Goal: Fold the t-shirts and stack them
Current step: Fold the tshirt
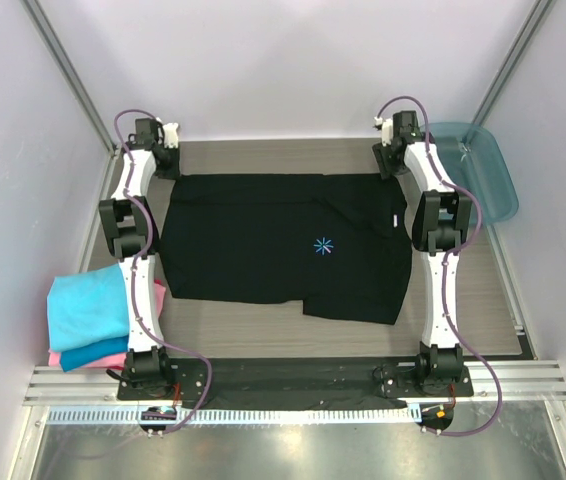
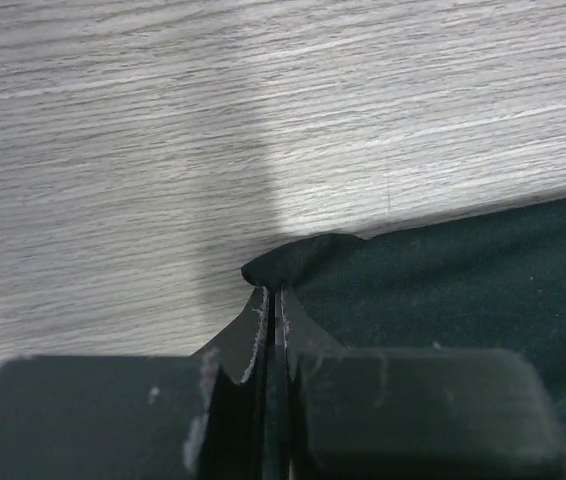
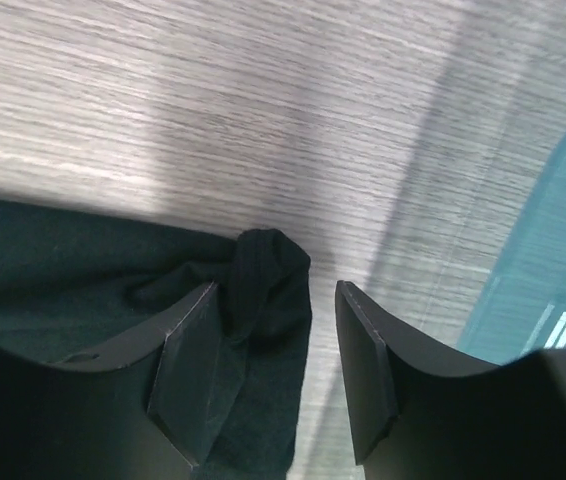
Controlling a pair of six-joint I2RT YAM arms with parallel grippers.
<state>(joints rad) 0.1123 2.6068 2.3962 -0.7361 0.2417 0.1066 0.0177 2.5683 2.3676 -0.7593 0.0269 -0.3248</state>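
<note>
A large black t-shirt with a small light-blue starburst mark lies spread on the wooden table. My left gripper is at its far left corner, shut on a pinch of the black cloth. My right gripper is at the far right corner, open, with a bunched black cloth corner between its fingers. Folded turquoise, blue and pink t-shirts are stacked at the left near edge.
A translucent teal plastic tray leans at the far right; its edge shows in the right wrist view. White walls close in the table on three sides. Both arm bases sit on the black rail at the near edge.
</note>
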